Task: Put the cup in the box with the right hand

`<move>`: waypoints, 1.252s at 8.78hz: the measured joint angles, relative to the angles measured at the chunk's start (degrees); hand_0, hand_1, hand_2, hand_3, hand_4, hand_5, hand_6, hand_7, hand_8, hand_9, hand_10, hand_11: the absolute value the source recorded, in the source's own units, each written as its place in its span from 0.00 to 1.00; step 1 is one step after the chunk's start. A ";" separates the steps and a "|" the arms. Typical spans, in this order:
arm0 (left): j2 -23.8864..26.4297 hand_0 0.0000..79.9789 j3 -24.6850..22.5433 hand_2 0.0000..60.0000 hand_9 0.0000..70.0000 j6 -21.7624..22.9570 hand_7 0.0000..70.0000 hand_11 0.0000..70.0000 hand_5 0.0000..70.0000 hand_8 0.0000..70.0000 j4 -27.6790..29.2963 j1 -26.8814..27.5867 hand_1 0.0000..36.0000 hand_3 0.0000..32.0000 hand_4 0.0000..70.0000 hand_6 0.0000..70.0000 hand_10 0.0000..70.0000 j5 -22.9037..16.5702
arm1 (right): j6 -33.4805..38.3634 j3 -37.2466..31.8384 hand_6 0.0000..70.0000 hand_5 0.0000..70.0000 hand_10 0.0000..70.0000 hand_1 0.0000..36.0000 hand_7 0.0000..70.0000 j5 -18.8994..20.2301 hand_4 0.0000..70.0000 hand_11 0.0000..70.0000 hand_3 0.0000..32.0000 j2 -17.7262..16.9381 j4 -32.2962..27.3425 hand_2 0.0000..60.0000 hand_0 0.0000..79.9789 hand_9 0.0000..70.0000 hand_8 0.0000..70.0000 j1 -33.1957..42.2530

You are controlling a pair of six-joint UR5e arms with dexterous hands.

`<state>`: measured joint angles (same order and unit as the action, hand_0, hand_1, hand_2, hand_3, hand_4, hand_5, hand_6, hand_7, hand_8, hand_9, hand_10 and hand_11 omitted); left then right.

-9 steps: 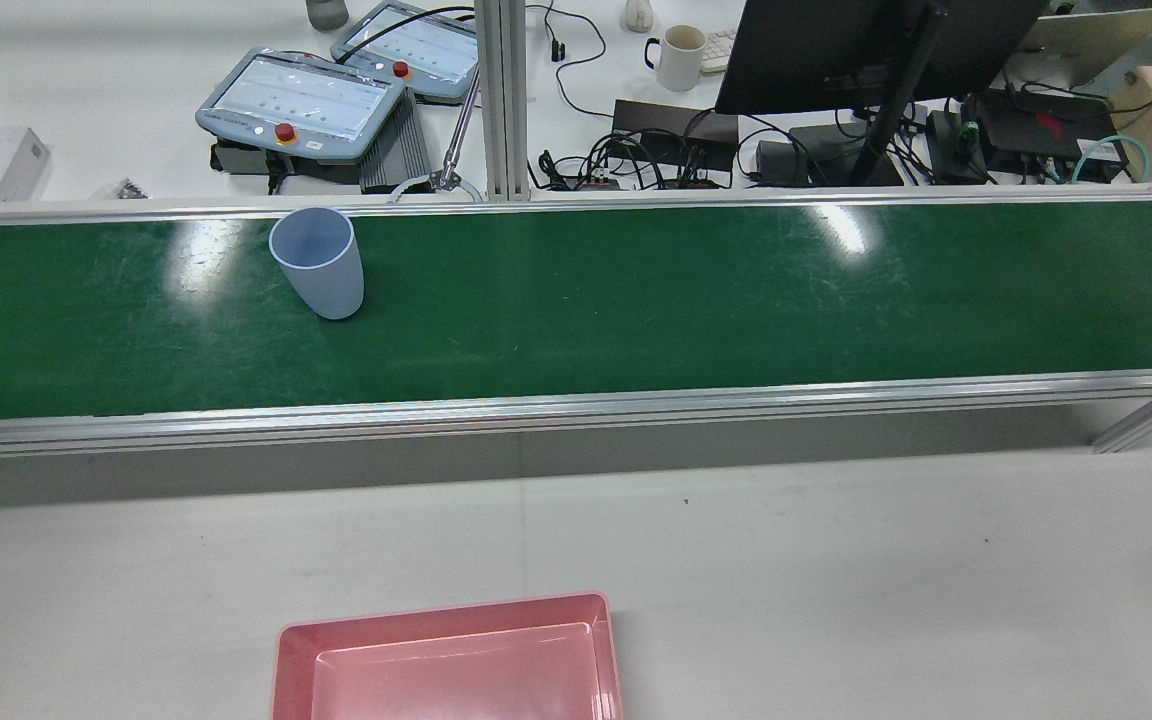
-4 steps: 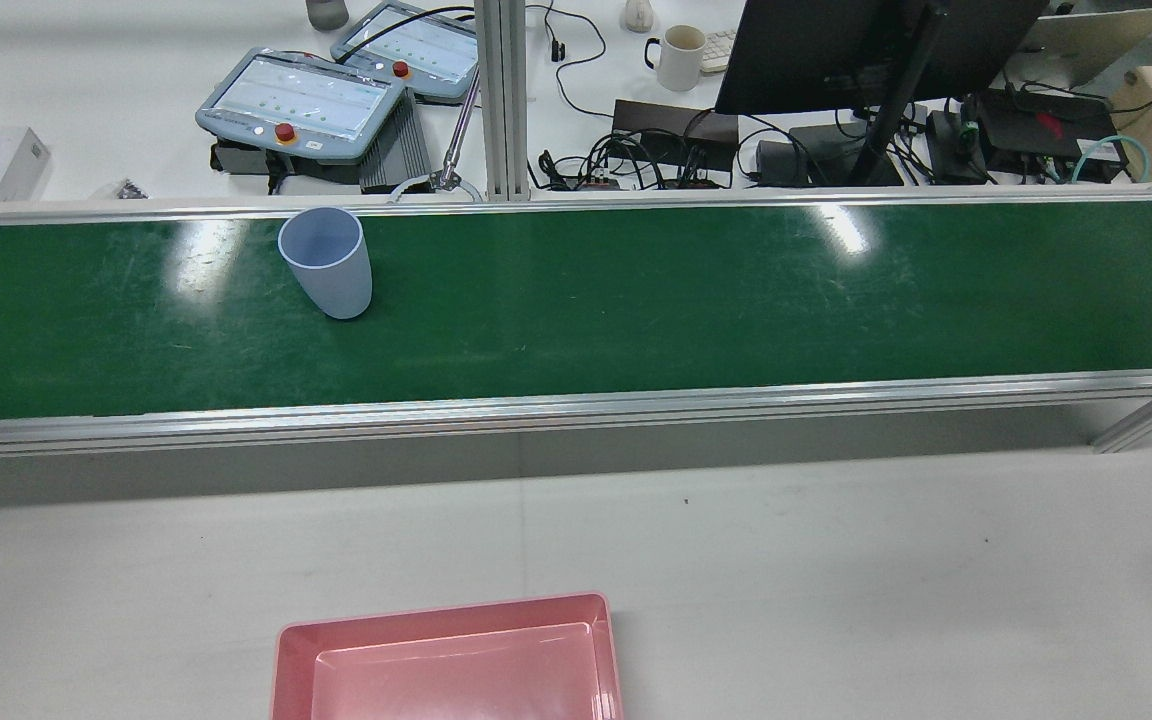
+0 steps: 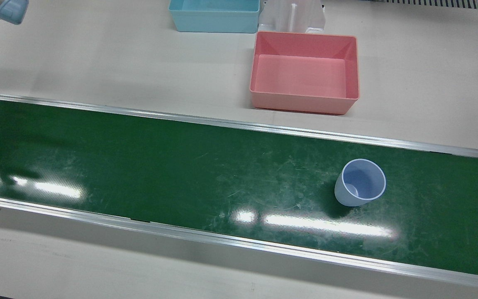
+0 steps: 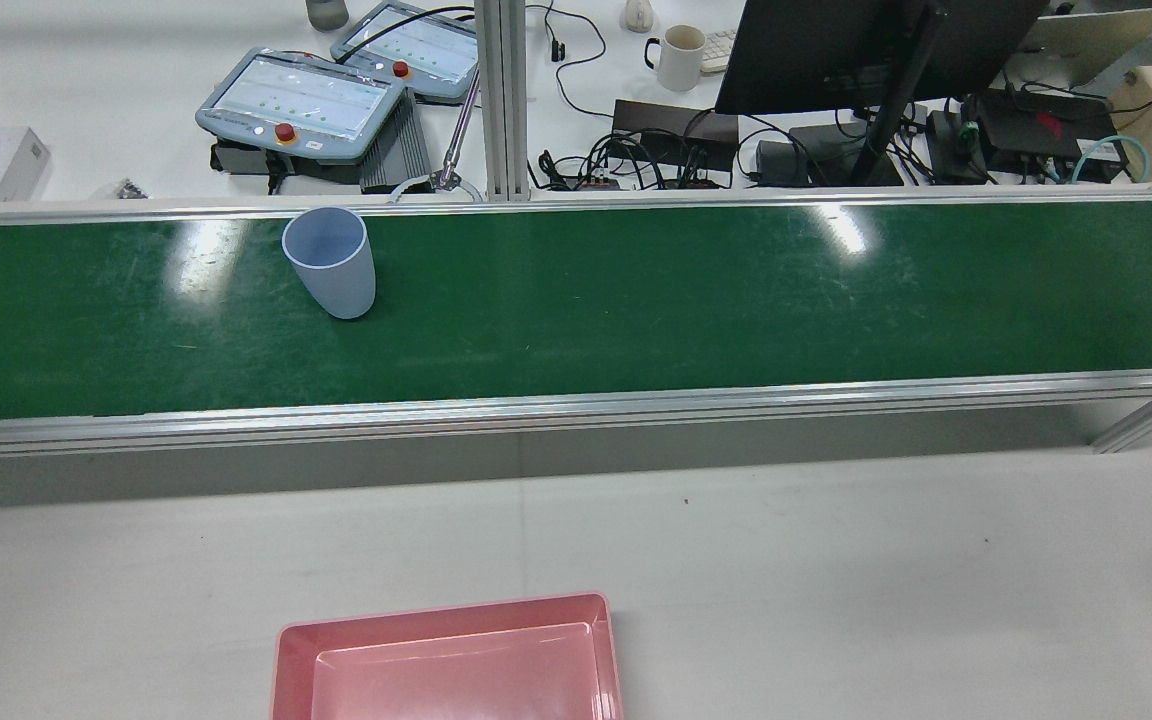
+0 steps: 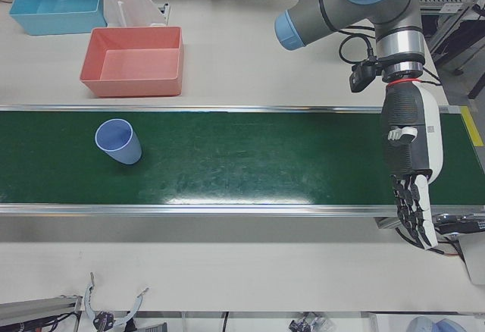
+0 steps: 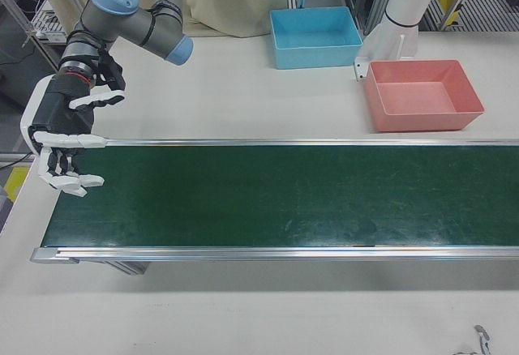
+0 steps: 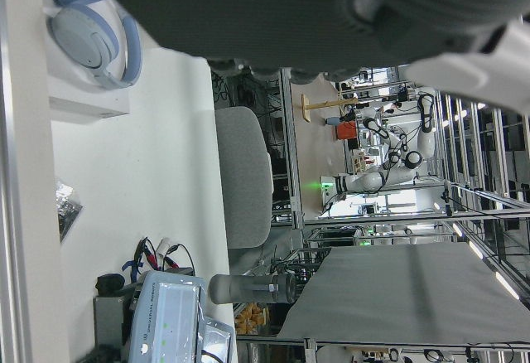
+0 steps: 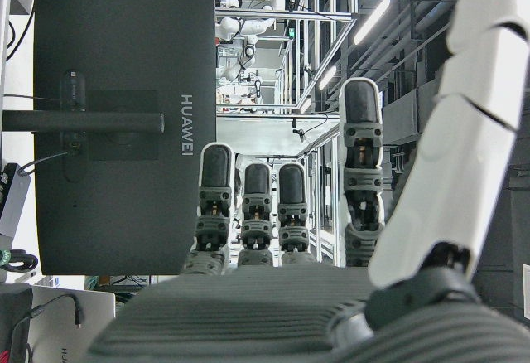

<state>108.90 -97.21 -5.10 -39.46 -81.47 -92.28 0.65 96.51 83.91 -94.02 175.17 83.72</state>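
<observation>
A pale blue cup (image 3: 360, 182) stands upright on the green conveyor belt (image 3: 160, 166), on the left arm's half; it also shows as the cup (image 4: 329, 262) near the belt's far edge and the cup (image 5: 118, 141). The empty pink box (image 3: 301, 104) sits on the white table beside the belt, seen too as the box (image 4: 441, 611) and the box (image 6: 422, 120). My right hand (image 6: 65, 140) hovers open over the belt's far end, a long way from the cup. My left hand (image 5: 409, 165) hangs open, fingers down, over the opposite end.
A blue box (image 3: 214, 16) stands behind the pink one, next to a white arm pedestal (image 3: 293, 16). Beyond the belt's far rail are two teach pendants (image 4: 301, 100), a mug (image 4: 681, 57), cables and a black monitor (image 4: 816, 50).
The cup has slid a little to the right along the belt in the rear view. The pink box has stayed put.
</observation>
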 measured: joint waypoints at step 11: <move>0.00 0.00 -0.26 0.00 0.00 0.00 0.00 0.00 0.00 0.00 -0.09 0.00 0.00 0.00 0.00 0.00 0.00 0.00 | 0.05 -0.12 0.20 0.10 0.38 0.38 0.73 0.02 0.88 0.55 0.00 -0.02 -0.03 0.09 0.65 0.48 0.31 -0.05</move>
<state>108.90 -97.47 -5.10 -39.55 -81.48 -92.29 0.70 96.39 83.94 -94.04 175.14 83.67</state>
